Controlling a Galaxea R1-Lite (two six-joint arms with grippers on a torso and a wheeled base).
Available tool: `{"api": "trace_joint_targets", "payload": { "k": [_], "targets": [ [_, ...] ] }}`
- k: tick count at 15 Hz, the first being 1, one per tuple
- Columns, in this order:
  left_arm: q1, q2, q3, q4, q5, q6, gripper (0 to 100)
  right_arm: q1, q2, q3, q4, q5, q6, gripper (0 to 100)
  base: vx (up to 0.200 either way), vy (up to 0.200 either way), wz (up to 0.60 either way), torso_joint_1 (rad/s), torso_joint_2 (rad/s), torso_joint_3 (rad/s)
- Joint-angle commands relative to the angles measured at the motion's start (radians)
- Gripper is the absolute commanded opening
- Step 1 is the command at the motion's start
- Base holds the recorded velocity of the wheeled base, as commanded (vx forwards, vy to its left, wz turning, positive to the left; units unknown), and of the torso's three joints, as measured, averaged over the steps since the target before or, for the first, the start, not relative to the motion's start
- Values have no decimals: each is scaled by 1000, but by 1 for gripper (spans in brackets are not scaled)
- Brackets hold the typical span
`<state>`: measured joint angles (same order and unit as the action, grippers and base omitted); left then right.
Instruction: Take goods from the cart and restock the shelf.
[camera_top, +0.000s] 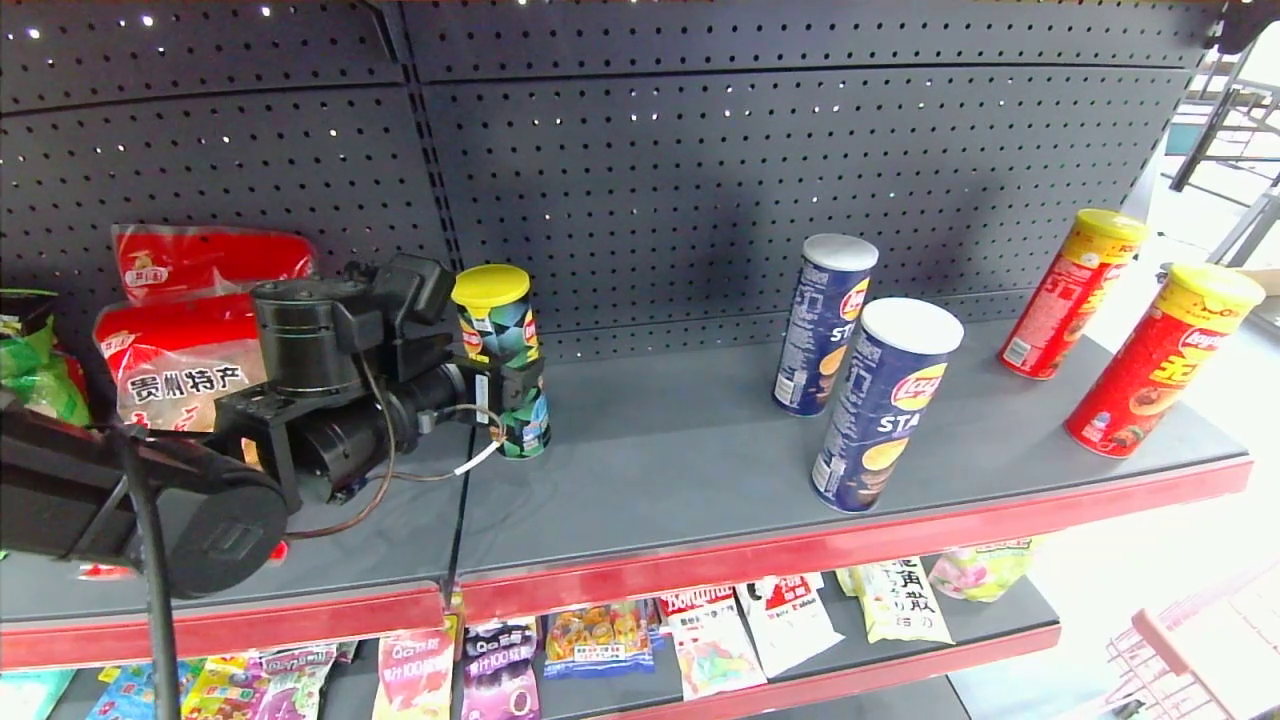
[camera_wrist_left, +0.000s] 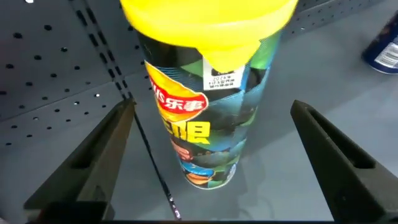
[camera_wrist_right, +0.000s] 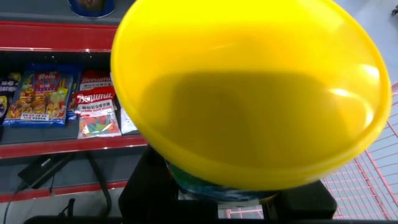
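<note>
Standing: two blue cans (camera_top: 825, 325) (camera_top: 885, 405), two red cans (camera_top: 1070, 295) (camera_top: 1160, 360), one green can (camera_top: 500, 330).

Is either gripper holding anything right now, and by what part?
The right gripper grips a yellow-lidded can by its body. The left gripper holds nothing: its open fingers flank a second can standing on the shelf, without touching.

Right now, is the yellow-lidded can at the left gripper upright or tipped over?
Upright: the can stands on its base on the shelf, yellow lid on top, between the left gripper's open fingers.
</note>
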<state>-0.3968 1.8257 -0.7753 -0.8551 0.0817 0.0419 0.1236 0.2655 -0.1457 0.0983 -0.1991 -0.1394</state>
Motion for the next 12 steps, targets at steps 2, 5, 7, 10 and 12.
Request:
{"api": "trace_joint_targets", "payload": {
  "k": [2, 5, 7, 10, 12],
  "targets": [
    [-25, 26, -22, 1, 36, 0, 100, -1, 3, 0, 0, 0, 0, 0, 0, 0, 0, 0, 0, 0],
    [-39, 44, -48, 1, 69, 0, 100, -1, 3, -2, 0, 0, 0, 0, 0, 0, 0, 0, 0, 0],
    [-39, 60, -67, -1, 89, -5, 100, -1, 1, -2, 0, 0, 0, 0, 0, 0, 0, 0, 0, 0],
    [-40, 67, -78, 1, 102, -7, 100, -1, 3, -2, 0, 0, 0, 0, 0, 0, 0, 0, 0, 0],
    [-40, 75, -79, -1, 102, -7, 100, -1, 3, -2, 0, 0, 0, 0, 0, 0, 0, 0, 0, 0]
  ]
}}
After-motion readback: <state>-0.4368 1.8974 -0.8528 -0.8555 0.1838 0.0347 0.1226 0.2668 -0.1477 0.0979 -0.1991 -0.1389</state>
